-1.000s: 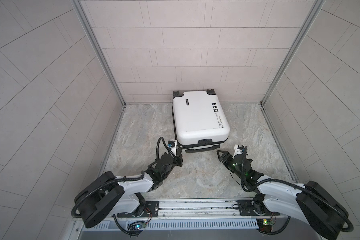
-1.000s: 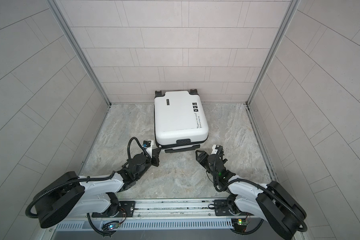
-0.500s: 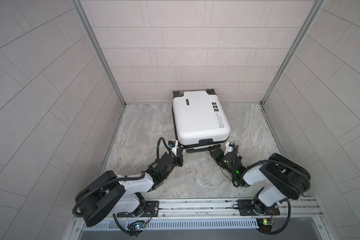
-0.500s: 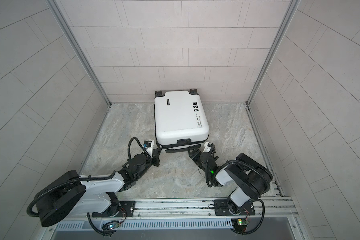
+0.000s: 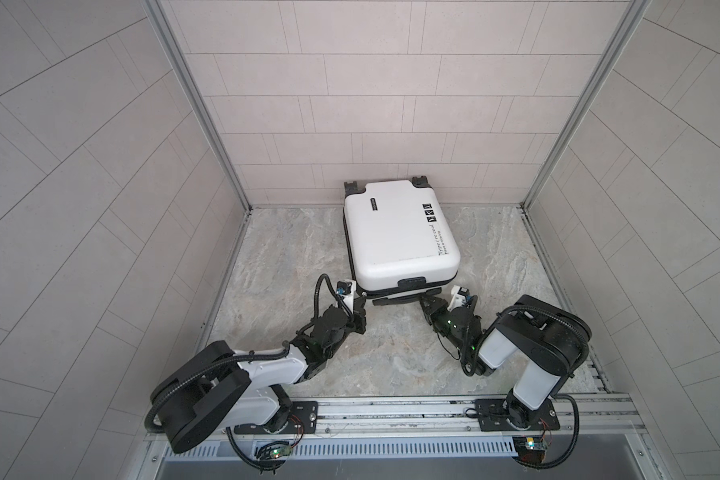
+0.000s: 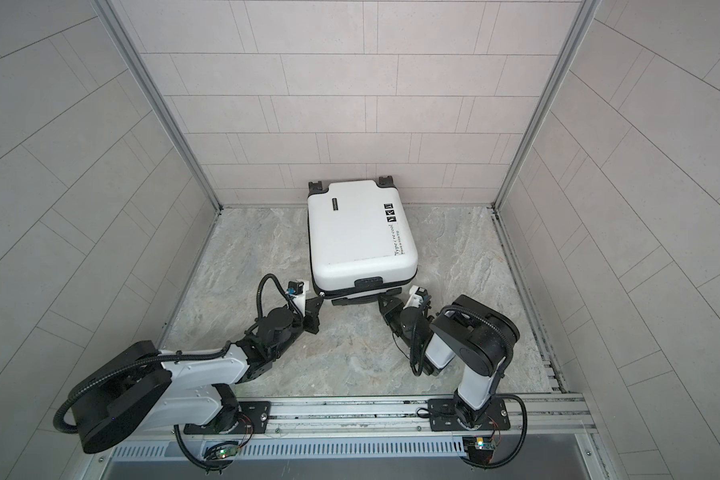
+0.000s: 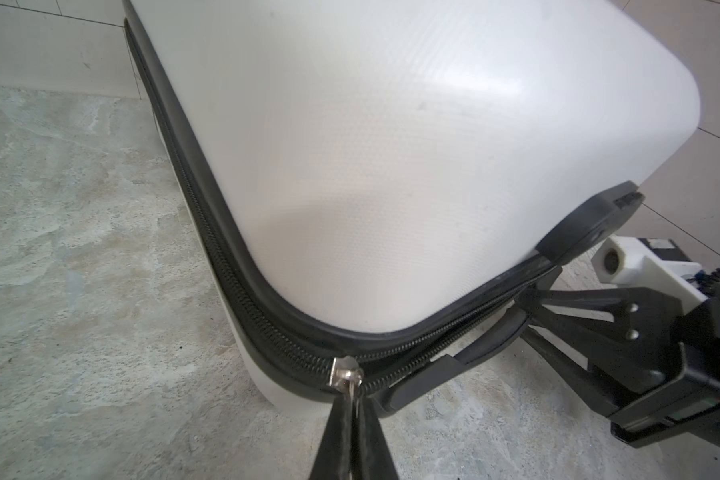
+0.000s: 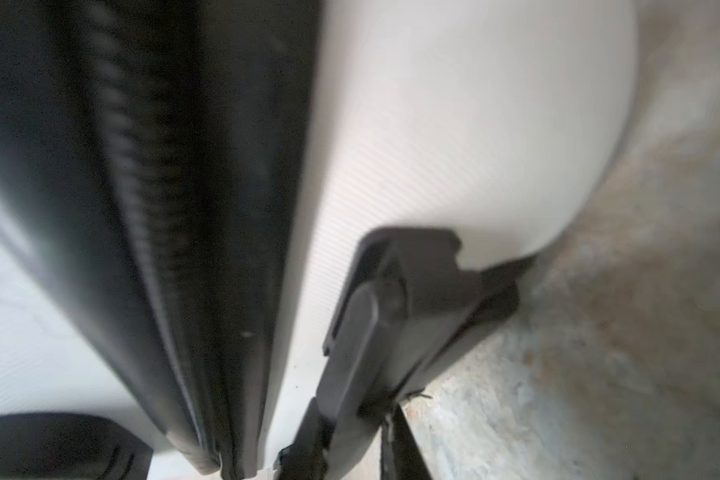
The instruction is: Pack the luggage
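The white luggage (image 5: pixel 400 237) (image 6: pixel 358 237) lies flat on the marbled floor, its wheels against the back wall. My left gripper (image 5: pixel 362 296) (image 7: pixel 356 399) is at its near-left corner, shut on the silver zipper pull (image 7: pixel 346 374) of the black zipper band (image 7: pixel 225 257). My right gripper (image 5: pixel 422 299) (image 8: pixel 350 419) is at the near edge, shut on the black handle (image 8: pixel 362 332) (image 7: pixel 474 349), which sits between its two fingers. Beyond the pull, the zipper band gapes slightly along the near edge.
Tiled walls (image 5: pixel 350 104) close the cell at the back and on both sides. An aluminium rail (image 5: pixel 391 409) carrying both arm bases runs along the front. The right arm's elbow (image 5: pixel 541 332) stands raised near the right front.
My right gripper moved forward and left to the luggage's near edge and closed on the handle, its elbow rising. The left gripper kept its hold on the zipper pull.
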{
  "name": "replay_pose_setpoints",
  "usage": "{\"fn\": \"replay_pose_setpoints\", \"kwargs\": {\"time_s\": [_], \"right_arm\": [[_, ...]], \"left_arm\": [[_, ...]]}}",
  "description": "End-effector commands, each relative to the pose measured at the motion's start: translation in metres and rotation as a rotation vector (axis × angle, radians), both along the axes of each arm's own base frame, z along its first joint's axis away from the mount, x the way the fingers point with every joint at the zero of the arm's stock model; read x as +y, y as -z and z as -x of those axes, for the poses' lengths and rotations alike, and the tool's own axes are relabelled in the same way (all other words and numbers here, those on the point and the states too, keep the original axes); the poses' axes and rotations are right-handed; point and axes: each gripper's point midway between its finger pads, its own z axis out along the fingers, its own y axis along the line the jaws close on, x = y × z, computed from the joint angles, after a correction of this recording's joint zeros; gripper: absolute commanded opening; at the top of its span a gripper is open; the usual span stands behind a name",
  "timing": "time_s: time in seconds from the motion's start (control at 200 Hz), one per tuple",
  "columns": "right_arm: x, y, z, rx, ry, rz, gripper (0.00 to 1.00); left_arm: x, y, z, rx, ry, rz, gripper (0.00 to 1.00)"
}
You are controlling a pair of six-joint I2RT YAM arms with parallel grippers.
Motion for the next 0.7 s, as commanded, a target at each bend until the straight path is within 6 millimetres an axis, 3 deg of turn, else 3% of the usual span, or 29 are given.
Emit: {"fn": "replay_pose_setpoints", "kwargs": {"time_s": [0.0, 0.38, 0.6, 0.695], "right_arm": [[0.006, -0.015, -0.006, -0.085, -0.013, 0.036, 0.00], [0.044, -0.010, 0.000, -0.081, -0.055, 0.028, 0.00], [0.036, -0.015, 0.002, -0.104, -0.062, 0.051, 0.00], [0.022, -0.011, 0.001, -0.091, -0.045, 0.060, 0.31]], "left_arm": [[-0.015, -0.016, 0.008, -0.036, 0.078, 0.044, 0.00], [-0.038, -0.027, 0.011, -0.076, 0.096, 0.054, 0.00], [-0.033, -0.029, 0.006, -0.094, 0.052, 0.070, 0.00], [-0.033, -0.029, 0.005, -0.091, 0.051, 0.062, 0.00]]}}
